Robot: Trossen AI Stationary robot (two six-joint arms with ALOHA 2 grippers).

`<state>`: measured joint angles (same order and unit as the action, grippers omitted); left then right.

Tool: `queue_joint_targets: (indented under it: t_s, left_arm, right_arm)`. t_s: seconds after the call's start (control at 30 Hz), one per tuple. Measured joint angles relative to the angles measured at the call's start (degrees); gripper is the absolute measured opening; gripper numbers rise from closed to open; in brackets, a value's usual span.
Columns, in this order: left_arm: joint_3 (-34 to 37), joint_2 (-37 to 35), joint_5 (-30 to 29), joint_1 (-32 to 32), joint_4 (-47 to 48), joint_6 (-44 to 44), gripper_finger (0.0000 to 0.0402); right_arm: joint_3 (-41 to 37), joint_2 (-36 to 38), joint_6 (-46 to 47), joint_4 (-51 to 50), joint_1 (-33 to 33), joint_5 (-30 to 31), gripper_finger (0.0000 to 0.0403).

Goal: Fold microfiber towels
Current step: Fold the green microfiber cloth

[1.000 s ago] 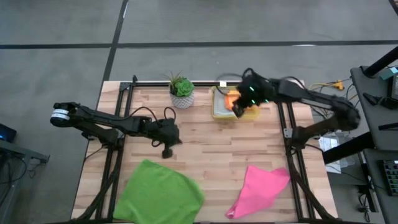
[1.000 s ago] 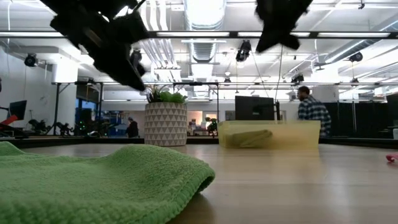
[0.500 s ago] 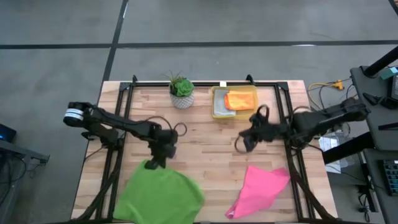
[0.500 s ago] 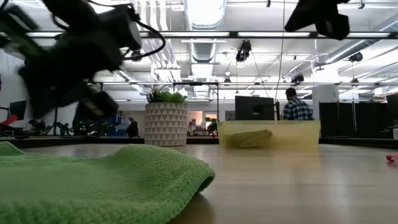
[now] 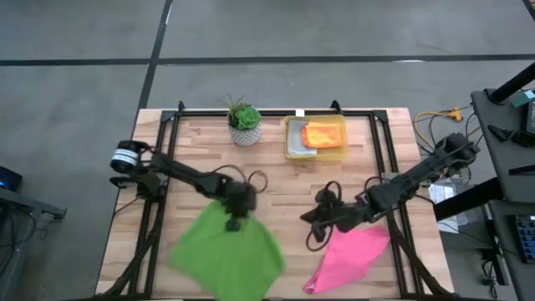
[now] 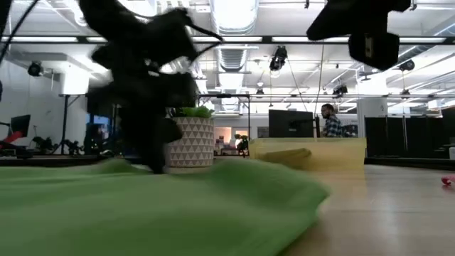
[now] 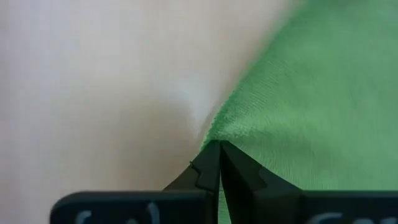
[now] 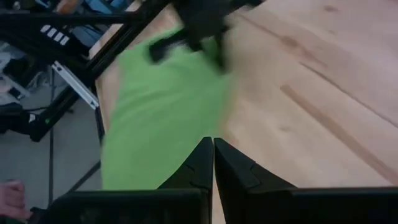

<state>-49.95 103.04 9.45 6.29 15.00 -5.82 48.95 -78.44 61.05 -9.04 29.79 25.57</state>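
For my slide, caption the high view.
Left gripper pushes the green towel; right gripper nears the pink towel.

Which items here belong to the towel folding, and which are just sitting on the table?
Job:
green towel, its corner pressed by the left gripper
pink towel, with the right gripper beside its top edge, fingers together
orange towel, lying in the bin

Lying about:
yellow bin
potted plant
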Motion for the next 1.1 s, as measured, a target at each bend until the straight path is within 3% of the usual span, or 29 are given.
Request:
queue_joint_targets:
  t_s: [0.1,0.23,0.43,0.53,0.77,1.0,1.1]
  left_arm:
    - [-5.45,4.14,-4.23,-4.00,1.11,-5.53,0.0000]
    - [-10.90,3.32,-7.09,-8.19,4.88,-8.78,0.0000]
    - [-11.92,-6.85,-16.58,-8.94,8.78,1.68,0.0000]
    - [-10.22,-11.78,-14.87,-8.91,9.66,5.75,0.0000]
    - [-4.00,-17.11,-10.84,-8.42,13.49,5.02,0.0000]
    - [3.79,-20.76,-9.80,-8.34,15.95,-0.84,0.0000]
    - [6.84,-22.35,-9.44,-8.02,15.69,-4.29,0.0000]
  right_arm:
    - [0.19,-3.92,-0.41,2.28,-0.02,-0.03,0.0009]
    - [1.18,-8.94,-0.80,2.35,-0.59,-0.04,0.0009]
    - [2.45,-15.42,-2.02,2.46,-2.15,-0.40,0.0009]
    - [2.32,-18.49,2.20,1.60,-4.05,-0.25,0.0009]
    - [2.27,-24.07,9.72,1.87,-10.41,-0.75,0.0021]
    - [2.25,-24.76,11.55,1.80,-13.88,-3.81,0.0101]
    - [2.30,-24.87,11.01,0.36,-14.84,-8.05,0.0127]
